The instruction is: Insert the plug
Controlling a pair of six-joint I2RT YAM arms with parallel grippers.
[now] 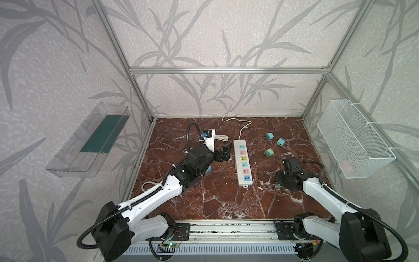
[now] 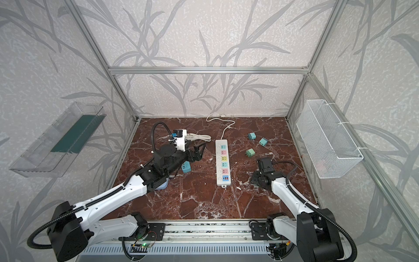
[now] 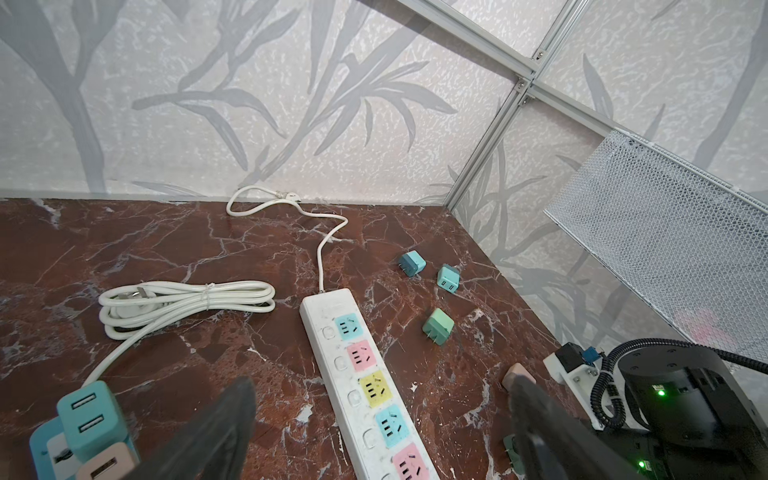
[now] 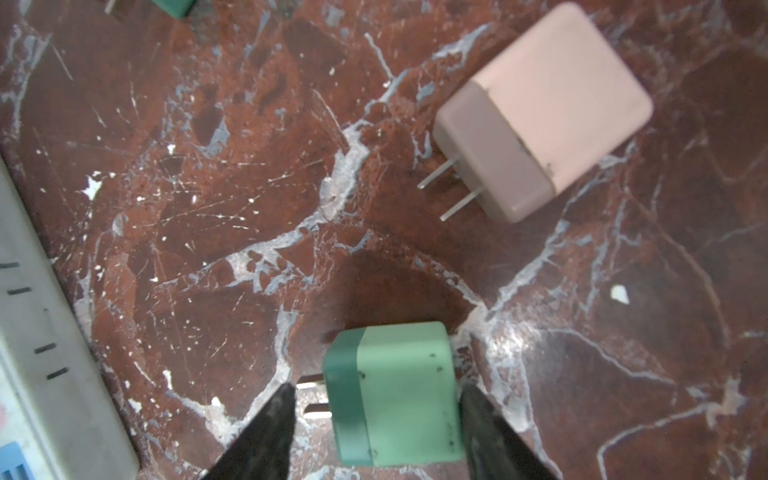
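A green plug (image 4: 403,390) lies on its side on the red marble table (image 4: 208,187), prongs pointing at the white power strip (image 1: 242,163). My right gripper (image 4: 374,388) points down over it, jaws astride it lengthwise. One finger (image 4: 478,415) is against the plug's back end and the other sits just short of the prong tips. In both top views the wrist hides this plug almost fully. My left gripper (image 1: 224,156) hovers wide open and empty just left of the strip (image 3: 353,374), whose coloured sockets that show hold nothing.
A pink plug (image 4: 552,108) lies close beyond the green one. Three more green and teal plugs (image 1: 269,136) (image 1: 281,142) (image 1: 269,152) lie right of the strip. A blue adapter cube (image 2: 186,167) and a coiled white cable (image 3: 187,299) are under and behind the left arm. A mesh basket (image 1: 356,138) hangs on the right wall.
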